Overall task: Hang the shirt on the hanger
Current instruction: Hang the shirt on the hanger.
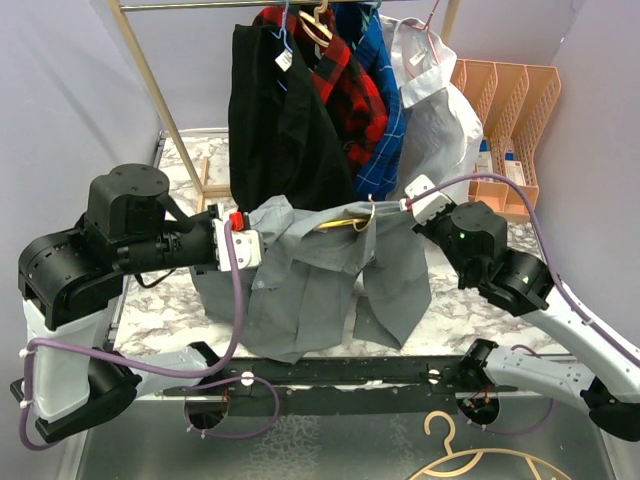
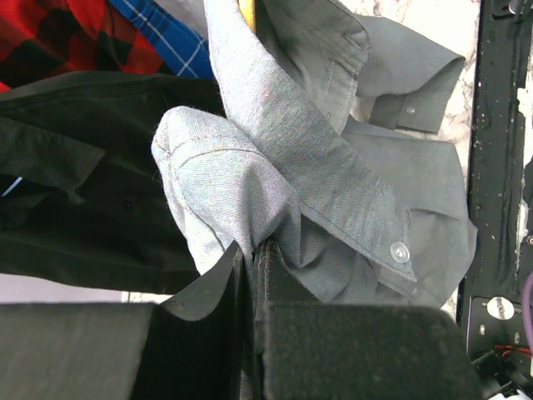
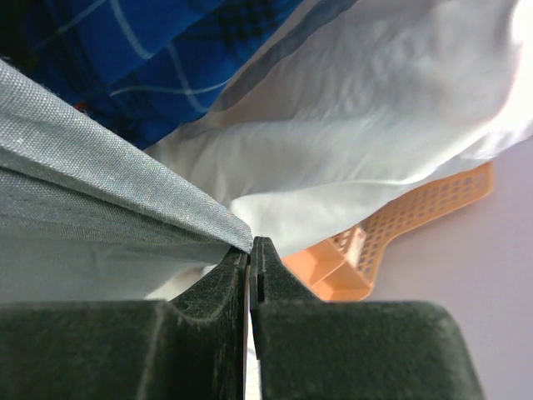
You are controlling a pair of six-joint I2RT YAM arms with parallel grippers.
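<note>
While the plain light-grey button-up shirt [image 1: 330, 275] hangs stretched in the air above the marble bench [image 1: 190, 165], the thin yellow-gold hanger [image 1: 345, 224] already sits inside it. A short run of its bar shows in the open neck, and its hook pokes up through the collar at twelve o'clock of the garment. The front panels and a sleeve droop toward six o'clock, unbuttoned and rumpled.

At nine o'clock of the shirt, the left end effector [image 1: 262, 245] is clamped on a bunched fold of the shoulder fabric, with cloth pinched tight between its pads in the wrist view. At two o'clock, the right end effector [image 1: 408, 205] is pressed together on the opposite shoulder edge. Whether the hanger's tip is also caught in that pinch I cannot tell.

The threading looks largely done. What seems left is to settle both shoulders evenly over the frame, since the left side looks crumpled, and then let go.

Behind, at twelve o'clock, a black garment [image 1: 275, 120], a red plaid shirt [image 1: 345, 70], a blue plaid shirt [image 1: 385, 120] and a white shirt [image 1: 440, 110] hang from a rail. An orange slotted organiser [image 1: 510, 100] stands at two o'clock. A pale tan hanger [image 1: 460, 455] lies at five o'clock, near the arm bases.
</note>
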